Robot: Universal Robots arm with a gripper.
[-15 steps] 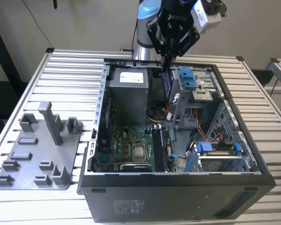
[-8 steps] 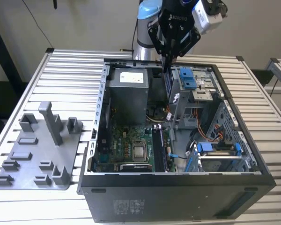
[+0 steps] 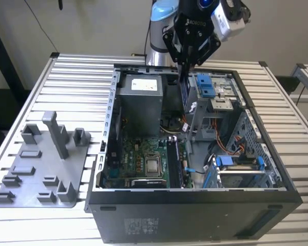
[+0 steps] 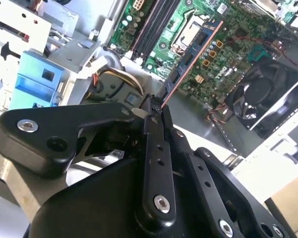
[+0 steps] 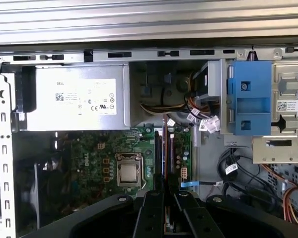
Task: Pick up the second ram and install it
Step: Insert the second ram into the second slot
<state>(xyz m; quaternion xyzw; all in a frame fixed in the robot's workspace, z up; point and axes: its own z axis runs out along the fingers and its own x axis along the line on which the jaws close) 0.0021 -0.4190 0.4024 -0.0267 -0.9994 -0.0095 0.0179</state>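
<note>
Second wrist view caught the gripper (image 4: 158, 108) clamped on one end of the second ram (image 4: 201, 47), its black fingers (image 4: 156, 163) pressed flat against the dark-blue stick with no gap showing between them and the board. The stick ran straight out from the fingertips, its free end well apart from anything below.

From the exterior view, the stick hung upright under the tool, over the open computer case (image 3: 195, 218) and not seated in anything.

Directly beneath the fingertips in the first wrist view lay the memory slots (image 5: 165, 148), long dark rails on the green motherboard (image 5: 89, 158). Just beside the slots sat the square metal processor socket (image 5: 128, 173).

Farther out from the tool, a silver power supply (image 5: 74, 104) stood along the case wall past the motherboard, with a bundle of coloured cables (image 5: 188, 106) between it and a blue drive bracket (image 5: 248, 104). A black fan (image 4: 258, 96) sat at the motherboard's edge in the second wrist view.

Farthest from the tool, outside the case on the exterior view's left, a grey fixture tray (image 3: 36, 177) with upright posts rested on the slatted metal table (image 3: 77, 77).
</note>
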